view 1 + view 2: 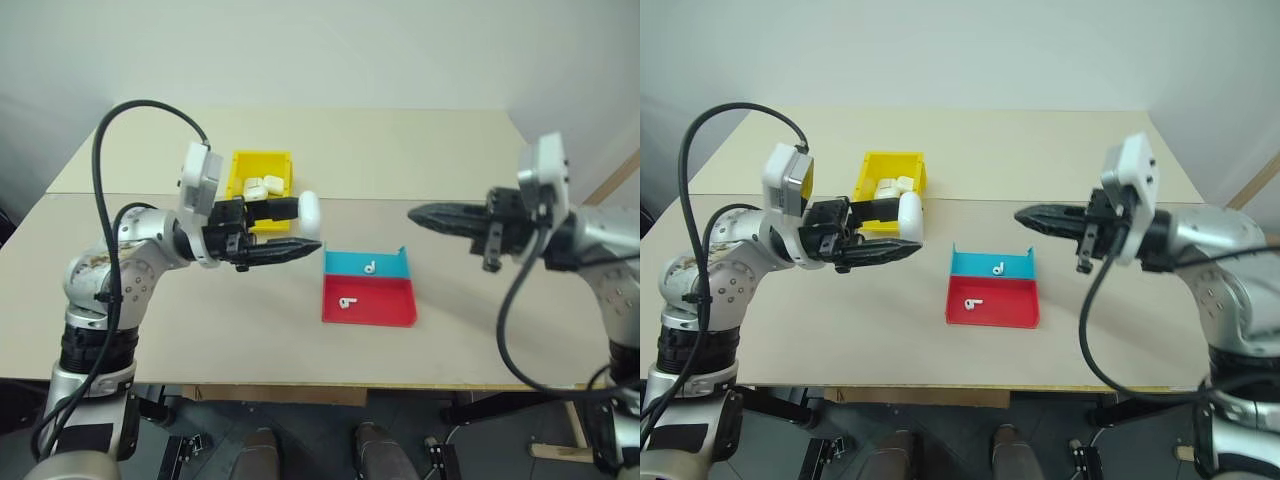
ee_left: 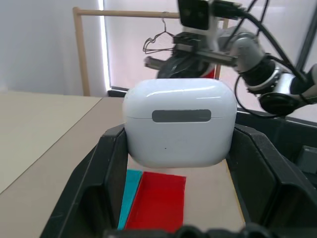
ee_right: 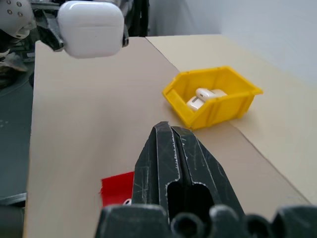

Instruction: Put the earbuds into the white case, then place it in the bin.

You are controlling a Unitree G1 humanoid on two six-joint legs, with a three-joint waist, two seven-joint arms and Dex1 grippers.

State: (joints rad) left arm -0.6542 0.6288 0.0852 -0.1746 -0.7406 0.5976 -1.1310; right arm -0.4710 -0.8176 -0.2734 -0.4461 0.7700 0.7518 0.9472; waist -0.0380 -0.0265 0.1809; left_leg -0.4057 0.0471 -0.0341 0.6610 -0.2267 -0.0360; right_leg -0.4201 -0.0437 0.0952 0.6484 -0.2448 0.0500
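Observation:
My left gripper [image 1: 307, 228] is shut on the white case [image 1: 308, 210], holding it in the air over the table with its lid closed. The left wrist view shows the case [image 2: 178, 121] clamped between the two black fingers [image 2: 111, 168]. Two earbuds lie in the red and blue tray: one [image 1: 370, 267] on the blue part, one [image 1: 347, 302] on the red part. The yellow bin [image 1: 262, 160] stands behind the left gripper. My right gripper [image 1: 418, 214] hovers to the right of the tray, shut and empty, pointing at the case.
The bin holds several other white cases [image 1: 262, 187]. The red and blue tray [image 1: 385, 300] sits mid-table near the front edge. A seam crosses the table behind the tray. A wooden rack [image 2: 81, 49] stands beyond the table.

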